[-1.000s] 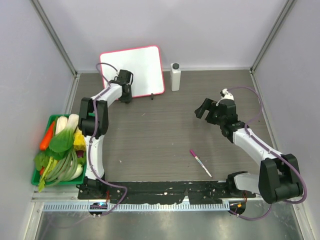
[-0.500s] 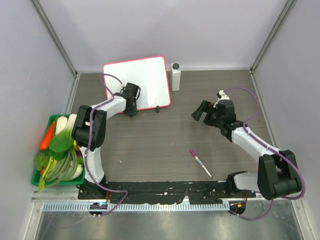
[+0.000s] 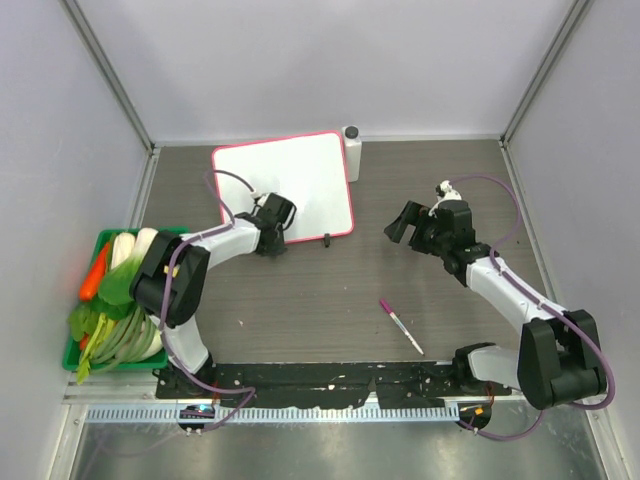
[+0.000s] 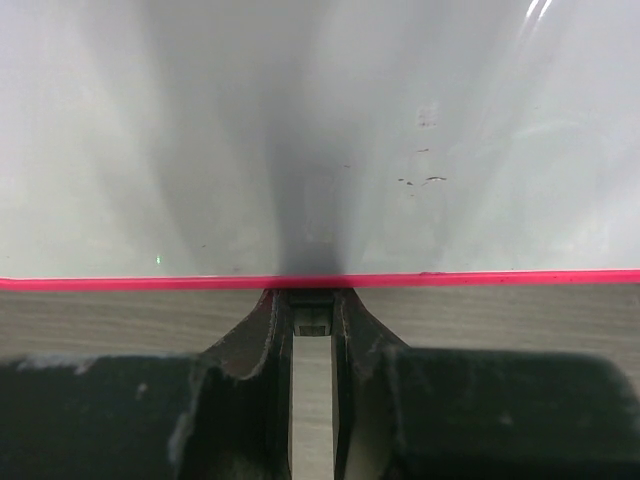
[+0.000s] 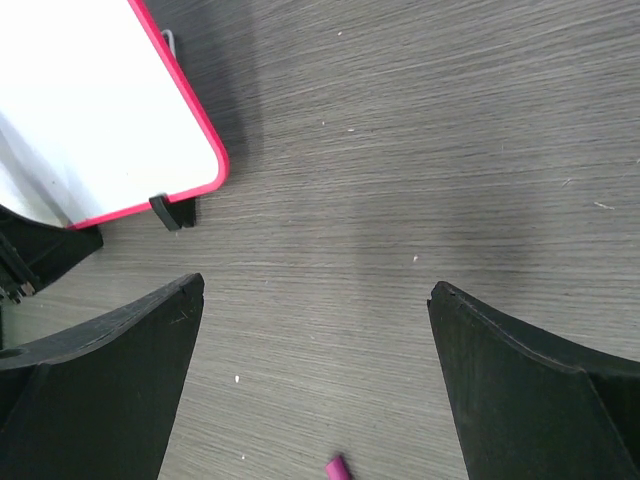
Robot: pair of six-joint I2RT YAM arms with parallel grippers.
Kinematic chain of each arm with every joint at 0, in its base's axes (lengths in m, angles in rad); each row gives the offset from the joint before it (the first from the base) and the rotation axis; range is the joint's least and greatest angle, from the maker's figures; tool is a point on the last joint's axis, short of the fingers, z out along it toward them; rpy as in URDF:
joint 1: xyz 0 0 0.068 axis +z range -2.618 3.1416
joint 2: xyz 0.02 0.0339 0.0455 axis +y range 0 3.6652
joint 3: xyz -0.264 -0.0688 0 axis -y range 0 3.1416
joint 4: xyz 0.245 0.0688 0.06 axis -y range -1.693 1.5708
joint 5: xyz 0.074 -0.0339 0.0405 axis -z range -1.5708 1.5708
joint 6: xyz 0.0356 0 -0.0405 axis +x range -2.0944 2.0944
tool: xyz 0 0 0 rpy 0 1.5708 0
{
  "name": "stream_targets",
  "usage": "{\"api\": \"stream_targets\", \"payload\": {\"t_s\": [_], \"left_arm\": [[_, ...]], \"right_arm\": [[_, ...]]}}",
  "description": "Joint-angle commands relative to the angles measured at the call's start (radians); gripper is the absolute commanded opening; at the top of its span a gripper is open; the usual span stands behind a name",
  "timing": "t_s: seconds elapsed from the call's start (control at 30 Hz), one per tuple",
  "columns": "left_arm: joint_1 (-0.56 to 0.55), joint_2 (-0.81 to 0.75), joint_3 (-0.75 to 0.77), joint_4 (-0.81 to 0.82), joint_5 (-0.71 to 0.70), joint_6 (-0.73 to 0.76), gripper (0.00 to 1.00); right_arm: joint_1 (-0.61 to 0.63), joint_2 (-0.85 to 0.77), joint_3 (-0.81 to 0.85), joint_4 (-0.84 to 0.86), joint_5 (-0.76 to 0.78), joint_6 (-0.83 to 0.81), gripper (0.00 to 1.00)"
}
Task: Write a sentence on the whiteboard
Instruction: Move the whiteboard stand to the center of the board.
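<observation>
nearest the arm bases, one pink marker pen (image 3: 401, 326) lies alone on the dark table (image 3: 300, 300), well apart from both grippers. at the near left, one green tray (image 3: 101, 236) holds a heap of vegetables too tangled to count. the right gripper (image 3: 418, 222) hangs over bare table with its jaws spread as wide as they go and nothing between them. farther on, the left gripper (image 4: 312, 300) has its jaws drawn nearly together on the near edge of the whiteboard (image 3: 285, 185), pinching the thin pink frame. there is one board, in the far left-centre of the table and turned askew to the table's edges. its face is bare of writing save a few faint specks. one black clip foot (image 3: 327, 240) shows at its near right corner. just beside its far right corner stands one white bottle (image 3: 351, 140).

the board looks light, flat and stiff, so an edge pinch should drag it well enough. the smooth face and narrow frame could let it swivel or slip, so a hold near the middle of an edge seems safest.
</observation>
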State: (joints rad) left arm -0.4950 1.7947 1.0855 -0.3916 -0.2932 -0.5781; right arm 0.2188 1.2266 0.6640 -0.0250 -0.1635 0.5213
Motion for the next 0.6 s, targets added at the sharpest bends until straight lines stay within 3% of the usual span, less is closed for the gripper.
{"api": "stream_targets", "payload": {"t_s": [0.0,0.57], "left_arm": [[-0.077,0.002,-0.082,-0.113,0.030,-0.065,0.00],[-0.342,0.003,-0.113,-0.184,-0.026,-0.252,0.00]], "right_arm": [[0.004,-0.039,0.020,-0.007,-0.016,-0.007,0.99],[0.004,-0.096,-0.018,-0.024,-0.030,-0.001,0.99]]}}
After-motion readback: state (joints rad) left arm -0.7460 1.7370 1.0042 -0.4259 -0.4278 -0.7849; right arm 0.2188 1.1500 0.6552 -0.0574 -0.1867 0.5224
